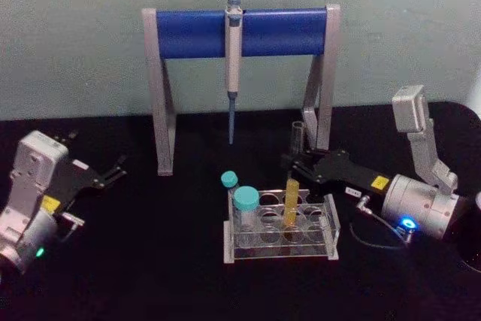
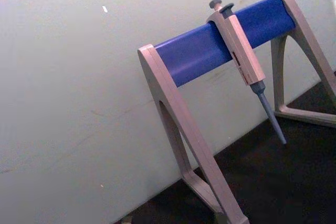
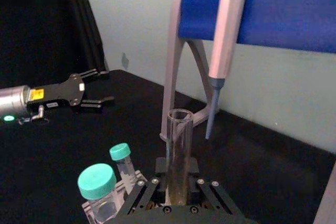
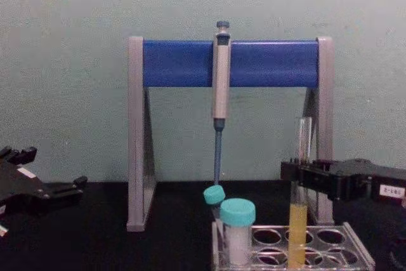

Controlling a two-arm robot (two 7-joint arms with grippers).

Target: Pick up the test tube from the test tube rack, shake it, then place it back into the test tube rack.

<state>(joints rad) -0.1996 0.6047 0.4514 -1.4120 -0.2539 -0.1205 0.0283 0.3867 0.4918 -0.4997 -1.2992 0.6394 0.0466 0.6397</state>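
Your right gripper (image 1: 294, 160) comes in from the right, level with the table, and its jaws look closed on the test tube (image 1: 291, 202). It holds the clear glass above the yellow-orange liquid, so the liquid column stays visible and the open mouth stays free.

The tube stands upright near the middle of the test tube rack (image 1: 333, 240) with its rounded end down in a hole. I cannot tell which row. I judge the lift has just begun.

Coming from the right makes sense, because the teal-capped vials (image 1: 246, 199) occupy the rack's left end. The grey stand (image 1: 325, 80) and its hanging pipette (image 1: 233, 58) lie just behind, so a straight rise suits you best before shaking.

Your left gripper (image 1: 114, 172) sits parked far left with its fingers spread, holding nothing.
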